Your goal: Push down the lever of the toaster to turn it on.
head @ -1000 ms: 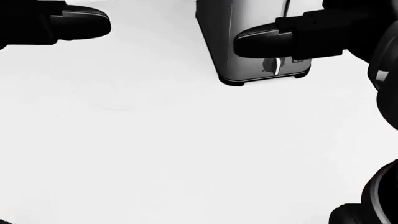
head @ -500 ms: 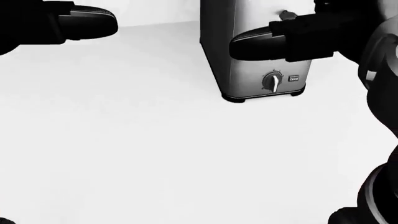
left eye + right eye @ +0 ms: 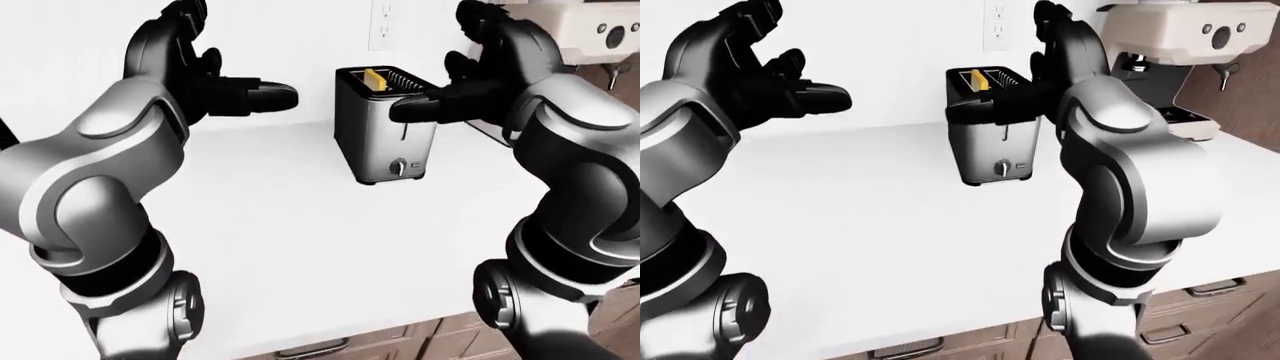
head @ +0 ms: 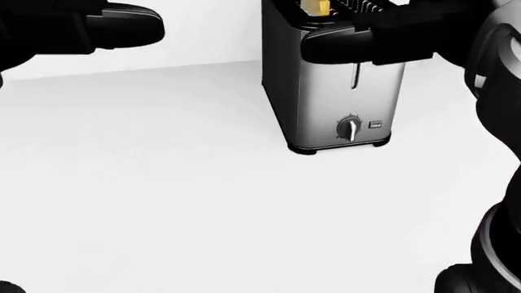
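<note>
White table [image 3: 300, 225], brushed-steel toaster [image 4: 334, 91] near the wall: we reach for its lever.

Over the last second our view has lifted, revealing the toaster's slots and yellow slice. Our right hand [image 3: 440, 105] hovers at the toaster's top edge, fingers extended, gripping nothing; the lever is hidden behind it. Our left hand [image 3: 235, 97] waits open, well apart.

camera tilted up, toaster [image 4: 334, 85] seemingly lower
</note>
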